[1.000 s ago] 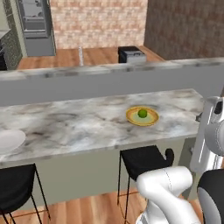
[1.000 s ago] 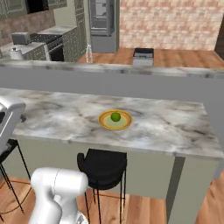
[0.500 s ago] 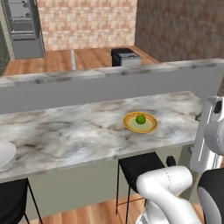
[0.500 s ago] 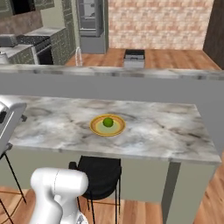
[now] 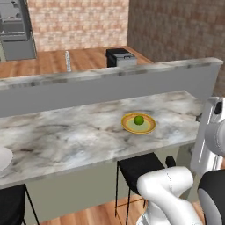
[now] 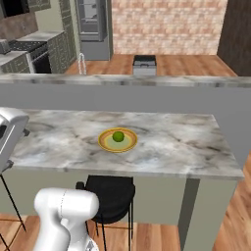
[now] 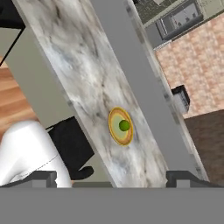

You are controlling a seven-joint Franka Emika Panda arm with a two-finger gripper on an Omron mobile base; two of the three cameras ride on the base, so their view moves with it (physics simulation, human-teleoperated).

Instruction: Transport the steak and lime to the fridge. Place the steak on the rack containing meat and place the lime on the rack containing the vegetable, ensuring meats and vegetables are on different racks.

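Here, spread wide and empty: end effector [image 7: 111,178], high above grey-veined marble bench [image 7: 74,74]; ahead and well below, small green lime [image 7: 124,125] on round yellow plate [image 7: 114,129].

yellow plate [image 5: 130,126] on marble counter [image 5: 70,136], black stool [image 5: 138,168]

Smooth lime [image 5: 139,120] on glossy plate [image 5: 148,128] (veined marble counter [image 5: 66,136]).

You have open surface [image 5: 66,136] all around the yellow plate [image 5: 138,123]; the raised grey ledge [image 5: 110,85] walls its far edge.
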